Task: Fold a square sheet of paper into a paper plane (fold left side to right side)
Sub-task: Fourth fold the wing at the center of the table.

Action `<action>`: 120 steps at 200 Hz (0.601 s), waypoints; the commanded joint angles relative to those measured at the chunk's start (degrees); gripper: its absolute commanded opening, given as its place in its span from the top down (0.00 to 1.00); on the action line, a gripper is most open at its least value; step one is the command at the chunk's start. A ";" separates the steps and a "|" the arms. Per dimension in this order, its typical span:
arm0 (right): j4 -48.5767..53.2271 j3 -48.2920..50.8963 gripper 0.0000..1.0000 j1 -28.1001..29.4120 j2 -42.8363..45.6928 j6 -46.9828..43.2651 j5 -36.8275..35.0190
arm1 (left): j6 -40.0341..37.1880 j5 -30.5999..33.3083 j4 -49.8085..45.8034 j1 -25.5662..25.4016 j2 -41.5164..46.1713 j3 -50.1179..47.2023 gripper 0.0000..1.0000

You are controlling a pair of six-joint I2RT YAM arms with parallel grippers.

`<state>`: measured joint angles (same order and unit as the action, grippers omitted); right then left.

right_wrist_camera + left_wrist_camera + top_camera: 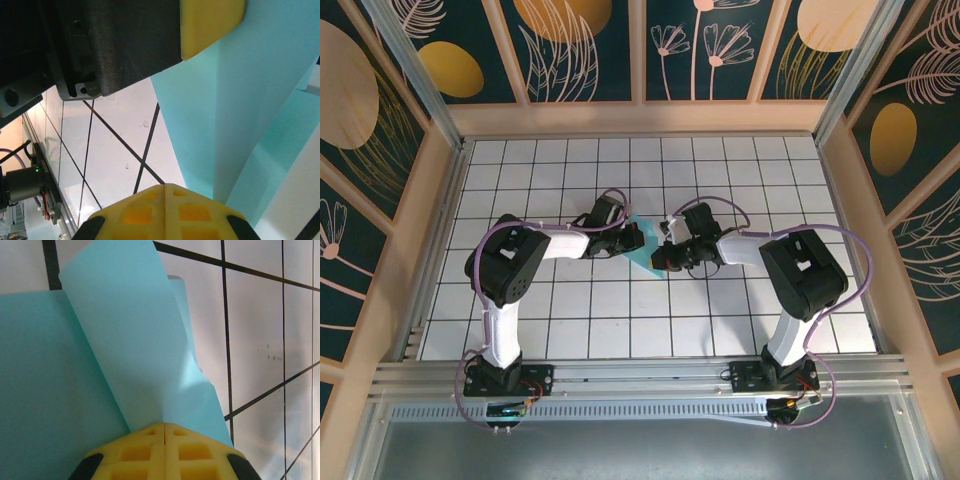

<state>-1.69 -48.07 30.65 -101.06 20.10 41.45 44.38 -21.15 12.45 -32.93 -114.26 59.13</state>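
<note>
Overhead, sheet: I see the square sheet of paper (645, 255) near the middle of the gridded table (570, 310), mostly covered by the two wrists.
Overhead, left gripper (628, 240): at the sheet's 9 o'clock edge, pointing toward 3 o'clock.
Overhead, right gripper (668, 252): at the sheet's 3 o'clock edge, pointing toward 9 o'clock, just beside the left one.
Left wrist view, fingers: the left gripper (165, 424) has its yellow fingers (135, 452) pressed together with no gap along the seam.
Left wrist view, contact: the tips meet the sheet (125, 340), where a flap runs from them toward 11 o'clock over a flat layer at 9 o'clock.
Left wrist view, hedge: I cannot tell whether the flap is pinched between the tips or only pressed under them.
Right wrist view, fingers: the right gripper (165, 186) likewise has its fingers (195, 212) together, seam shut.
Right wrist view, contact: the sheet (240, 100) reaches its tips from 1 o'clock, creased lengthwise.
Right wrist view, neighbour: a left-gripper fingertip (210, 25) rests on the sheet at 12 o'clock.
</note>
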 commanded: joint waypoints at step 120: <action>2.54 2.90 1.00 0.36 -0.36 -1.29 -3.09 | -0.39 3.34 -4.01 0.19 -1.49 -1.23 1.00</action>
<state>-0.95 -46.17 30.65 -101.32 19.86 39.86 44.38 -21.02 12.45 -32.95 -114.26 59.13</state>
